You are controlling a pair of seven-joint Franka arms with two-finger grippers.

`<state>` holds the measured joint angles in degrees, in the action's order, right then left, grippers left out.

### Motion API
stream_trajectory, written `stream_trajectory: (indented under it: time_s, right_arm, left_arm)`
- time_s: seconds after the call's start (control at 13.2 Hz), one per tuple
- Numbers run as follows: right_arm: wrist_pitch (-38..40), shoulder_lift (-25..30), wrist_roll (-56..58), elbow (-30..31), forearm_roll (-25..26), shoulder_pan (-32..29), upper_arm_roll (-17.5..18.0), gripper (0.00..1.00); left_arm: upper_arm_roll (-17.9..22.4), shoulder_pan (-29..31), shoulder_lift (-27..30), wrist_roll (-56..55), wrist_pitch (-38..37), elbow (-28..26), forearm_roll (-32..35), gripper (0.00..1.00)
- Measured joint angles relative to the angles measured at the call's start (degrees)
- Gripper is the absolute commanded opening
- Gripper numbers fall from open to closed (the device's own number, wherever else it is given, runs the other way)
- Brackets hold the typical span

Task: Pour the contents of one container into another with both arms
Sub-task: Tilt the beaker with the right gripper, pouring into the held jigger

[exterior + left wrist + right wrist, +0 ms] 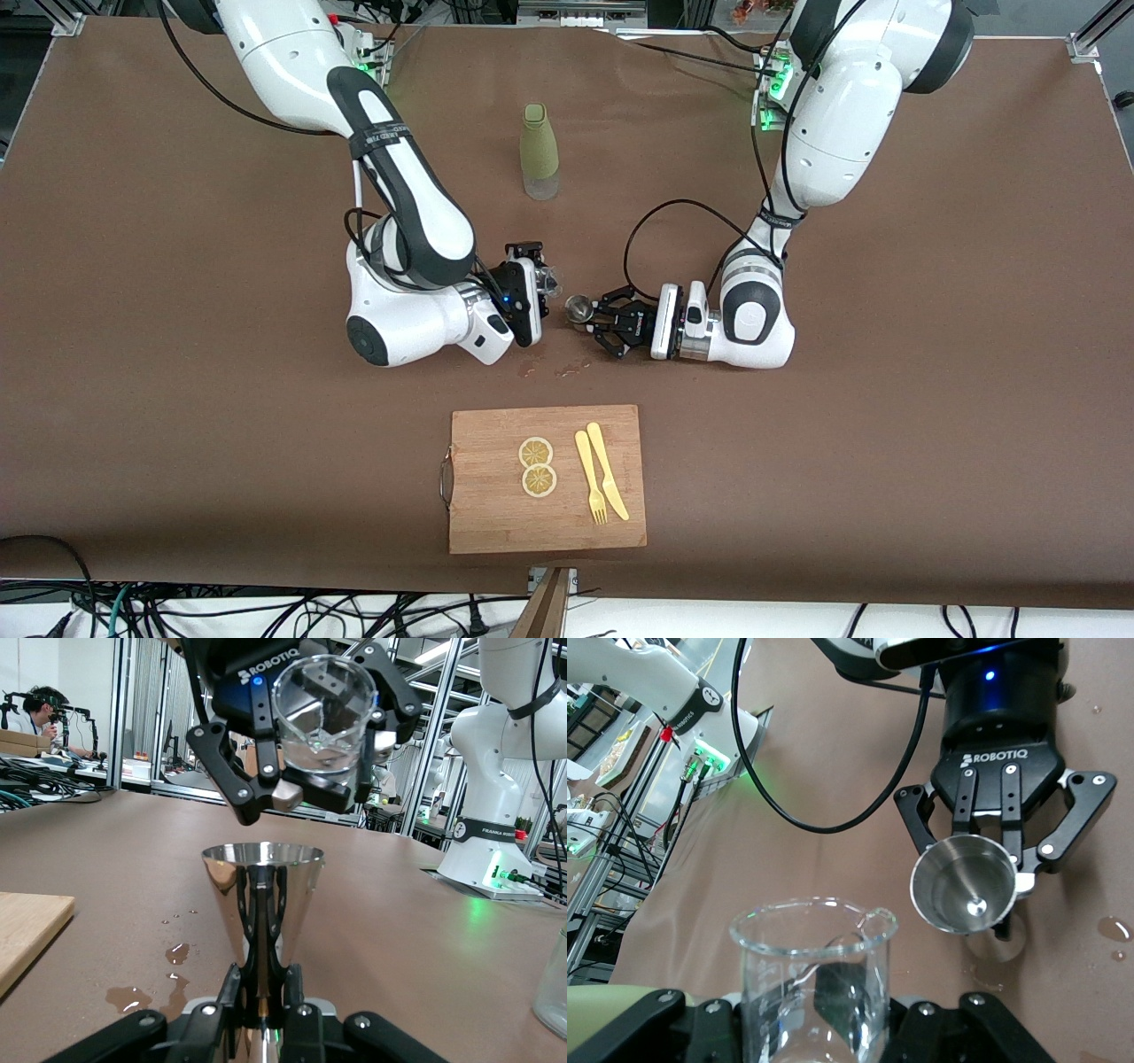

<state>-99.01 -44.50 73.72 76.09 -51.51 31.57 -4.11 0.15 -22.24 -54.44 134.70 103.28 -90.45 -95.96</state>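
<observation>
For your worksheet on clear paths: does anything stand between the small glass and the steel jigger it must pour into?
Nothing visible does. The right tool holds the glass, tilted, just above the jigger, which the left tool grips upright. Only open air separates them. The green bottle stands well clear, nearer the bases.

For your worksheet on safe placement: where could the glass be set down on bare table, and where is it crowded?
Bare brown table lies between the bottle and the grippers, and toward both table ends. Crowded: where glass meets jigger, the spill, the cutting board.
</observation>
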Motion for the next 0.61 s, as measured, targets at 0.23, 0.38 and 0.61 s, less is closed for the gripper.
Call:
stream_trajectory:
  time_s: [0.23,0.38,0.61]
  right_arm:
    - [0.0,-0.1,-3.1,-0.9,1.9,0.9,0.0,0.1]
    - [-0.1,-0.1,-5.4,-1.6,3.4,1.3,0.0,0.1]
    - [-0.1,-0.1,-7.7,-2.5,4.6,1.6,0.0,0.1]
  left_arm:
    - [0.0,-0.1,-0.1,-0.1,0.6,0.5,0.0,0.0]
    - [0.0,-0.4,-0.1,-0.1,1.1,0.8,0.0,0.0]
    - [0.0,-0.6,-0.1,-0.4,2.0,0.9,0.0,0.0]
